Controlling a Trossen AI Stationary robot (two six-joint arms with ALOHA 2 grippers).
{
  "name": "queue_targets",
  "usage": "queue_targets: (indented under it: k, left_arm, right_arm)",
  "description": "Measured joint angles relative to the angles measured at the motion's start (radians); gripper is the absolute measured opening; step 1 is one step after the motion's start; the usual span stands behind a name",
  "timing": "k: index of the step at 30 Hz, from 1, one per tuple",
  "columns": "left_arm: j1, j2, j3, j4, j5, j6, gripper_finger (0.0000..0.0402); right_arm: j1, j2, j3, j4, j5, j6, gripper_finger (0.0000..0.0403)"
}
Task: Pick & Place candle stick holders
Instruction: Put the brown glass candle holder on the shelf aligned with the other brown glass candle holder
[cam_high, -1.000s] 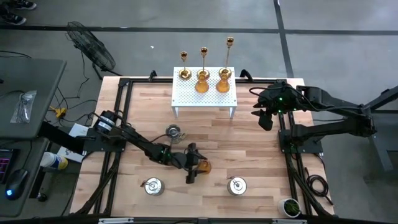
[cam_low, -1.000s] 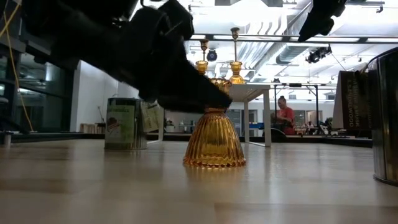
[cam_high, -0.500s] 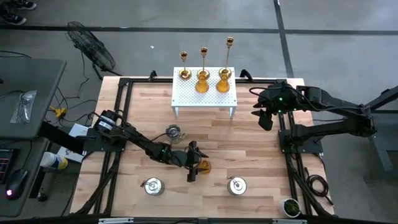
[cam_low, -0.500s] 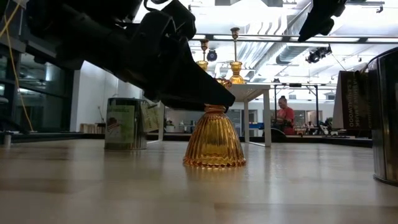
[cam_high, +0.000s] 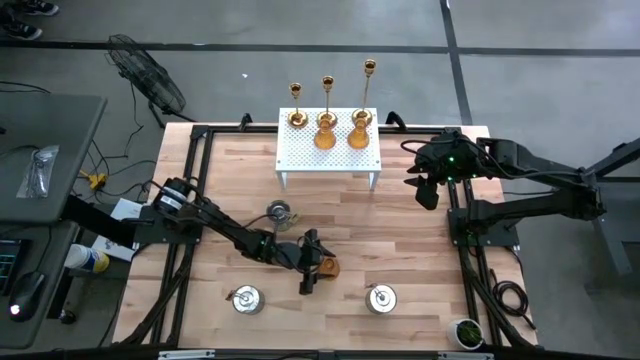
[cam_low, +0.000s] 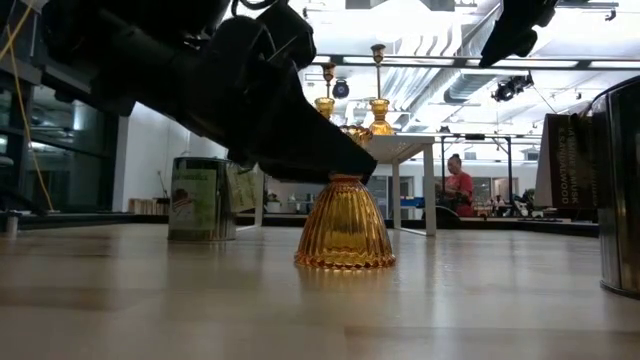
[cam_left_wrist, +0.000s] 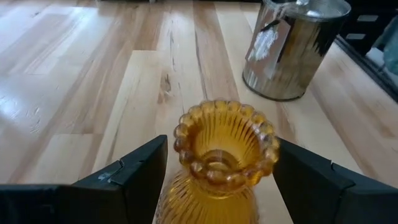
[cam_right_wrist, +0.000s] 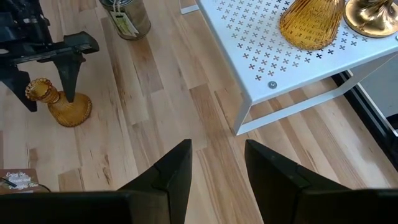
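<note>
Wooden table (cam_high: 400, 255): ribbed amber cup (cam_left_wrist: 219, 163), seemingly glass, scalloped rim, flared base.

One ribbed amber cup (cam_high: 327, 267) stands on its flared end mid-table toward the near edge. Three silvery pots (cam_high: 279, 212) (cam_high: 245, 299) (cam_high: 380, 298) stand upright around it. On the rack's back edge stand three gold candlesticks (cam_high: 327, 97), with two amber cups (cam_high: 325, 135) (cam_high: 360, 133) in front of them.

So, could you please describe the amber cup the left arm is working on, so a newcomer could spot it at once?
On the wooden table, look in front of the white rack, between two silvery pots. The amber cup stands there between the left gripper's open fingers, the only amber one off the rack.
</note>
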Motion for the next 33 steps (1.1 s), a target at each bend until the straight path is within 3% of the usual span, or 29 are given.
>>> queue_targets:
  k: [15, 27, 33]
  left_arm:
    - [0.0, 0.058, 0.076, -0.004, -0.051, 0.0, 0.0265]
    - [0.0, 0.058, 0.075, -0.05, -0.021, -0.01, 0.0146]
    - [0.0, 0.058, 0.075, -0.04, -0.025, -0.008, 0.0122]
  right_arm:
    - [0.0, 0.0, 0.0, -0.002, 0.0, 0.0, 0.014]
    - [0.0, 0.0, 0.0, -0.004, 0.005, -0.006, 0.014]
    - [0.0, 0.0, 0.0, -0.004, 0.005, -0.007, 0.014]
